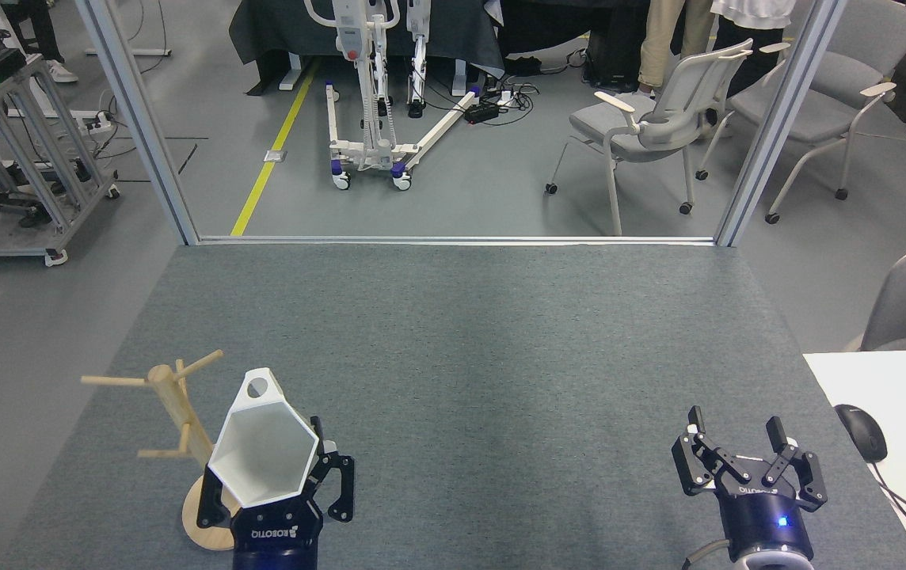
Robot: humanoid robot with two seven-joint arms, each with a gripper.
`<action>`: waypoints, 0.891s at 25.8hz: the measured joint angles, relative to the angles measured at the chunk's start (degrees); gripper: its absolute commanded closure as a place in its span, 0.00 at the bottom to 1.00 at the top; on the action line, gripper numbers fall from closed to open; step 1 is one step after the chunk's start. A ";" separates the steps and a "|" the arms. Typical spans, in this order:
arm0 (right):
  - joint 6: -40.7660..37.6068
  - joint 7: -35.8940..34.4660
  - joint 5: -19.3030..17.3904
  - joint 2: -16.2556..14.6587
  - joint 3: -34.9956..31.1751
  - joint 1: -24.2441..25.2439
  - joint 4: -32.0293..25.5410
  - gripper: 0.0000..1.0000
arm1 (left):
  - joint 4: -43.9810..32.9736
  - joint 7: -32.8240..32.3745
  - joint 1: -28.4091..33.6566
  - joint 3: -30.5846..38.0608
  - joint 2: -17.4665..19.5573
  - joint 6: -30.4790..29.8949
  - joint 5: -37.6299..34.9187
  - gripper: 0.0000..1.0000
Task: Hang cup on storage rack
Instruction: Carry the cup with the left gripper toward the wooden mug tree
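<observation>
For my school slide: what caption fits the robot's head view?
Left gripper holds white cup beside wooden rack; right gripper open.

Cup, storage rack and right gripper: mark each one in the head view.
cup [263, 455]: head view, on its white inner wall.
storage rack [176, 412]: head view, on its upright wooden post.
right gripper [734, 447]: head view, midway between its open fingertips.

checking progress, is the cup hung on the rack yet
Not hung: the cup sits in the left gripper, beside the rack.
</observation>
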 measured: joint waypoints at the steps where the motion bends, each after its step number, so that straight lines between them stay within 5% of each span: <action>1: -0.02 0.00 0.07 -0.01 0.02 0.05 0.00 0.01 | 0.01 0.17 0.00 0.08 0.12 -1.71 -0.06 0.99; 23: -0.12 0.20 0.57 -0.34 -0.12 0.40 0.14 0.01 | 2.57 2.68 0.46 12.51 4.30 -48.71 -0.26 1.00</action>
